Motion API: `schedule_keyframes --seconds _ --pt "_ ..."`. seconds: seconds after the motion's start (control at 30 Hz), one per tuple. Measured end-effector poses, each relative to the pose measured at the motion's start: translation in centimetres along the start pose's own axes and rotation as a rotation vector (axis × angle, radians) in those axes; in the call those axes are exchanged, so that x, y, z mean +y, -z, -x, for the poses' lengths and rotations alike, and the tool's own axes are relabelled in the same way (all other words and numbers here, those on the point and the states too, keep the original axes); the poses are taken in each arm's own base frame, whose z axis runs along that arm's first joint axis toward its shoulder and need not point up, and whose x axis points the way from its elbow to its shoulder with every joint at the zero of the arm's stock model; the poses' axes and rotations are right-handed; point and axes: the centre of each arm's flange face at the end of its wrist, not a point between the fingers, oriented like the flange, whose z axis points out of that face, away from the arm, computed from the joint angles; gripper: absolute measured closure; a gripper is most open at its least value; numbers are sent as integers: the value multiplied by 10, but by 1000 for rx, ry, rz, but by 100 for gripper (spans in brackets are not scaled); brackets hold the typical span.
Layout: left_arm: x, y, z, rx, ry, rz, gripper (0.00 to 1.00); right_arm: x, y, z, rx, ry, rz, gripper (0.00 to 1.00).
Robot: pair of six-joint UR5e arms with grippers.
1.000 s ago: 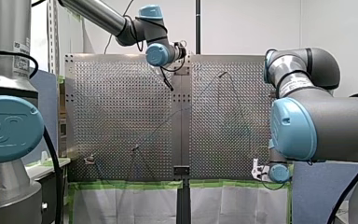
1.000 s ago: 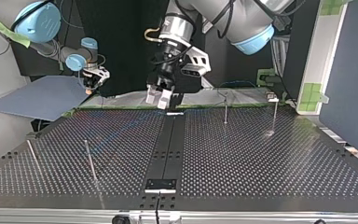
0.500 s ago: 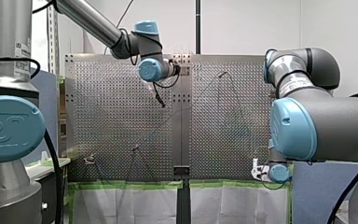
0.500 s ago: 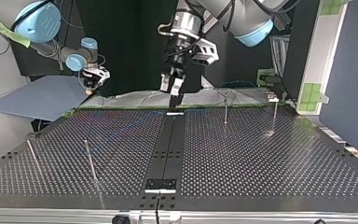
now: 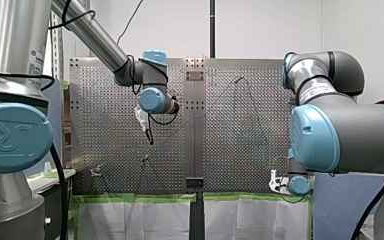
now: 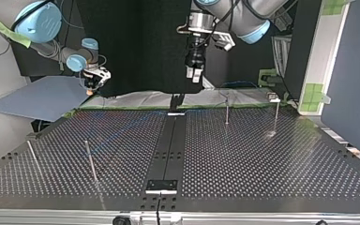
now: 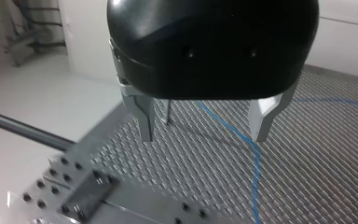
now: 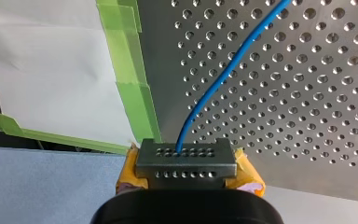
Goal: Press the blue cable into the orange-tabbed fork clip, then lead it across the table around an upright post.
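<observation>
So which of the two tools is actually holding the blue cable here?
My right tool, shut on the blue cable beside the green tape. My left tool hangs open and empty over the table.

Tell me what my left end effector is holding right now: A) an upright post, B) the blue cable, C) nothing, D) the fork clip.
C: in the left wrist view the left end effector is open with nothing between its fingers; the blue cable passes below, apart from them.
</observation>
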Motion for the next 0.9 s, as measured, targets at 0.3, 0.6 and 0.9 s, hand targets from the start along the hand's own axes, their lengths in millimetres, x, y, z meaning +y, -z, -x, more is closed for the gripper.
schedule_keyframes --seconds 0.3,0.6,0.9 --pt "37 19 -24 54 -74 58 0 -1 0 -1 -1 0 -3 100" --pt "70 41 -61 129 -128 86 0 0 0 -2 2 0 -1 100" --pt "100 67 -106 215 -200 80 0 1 -2 -5 6 -2 0 100"
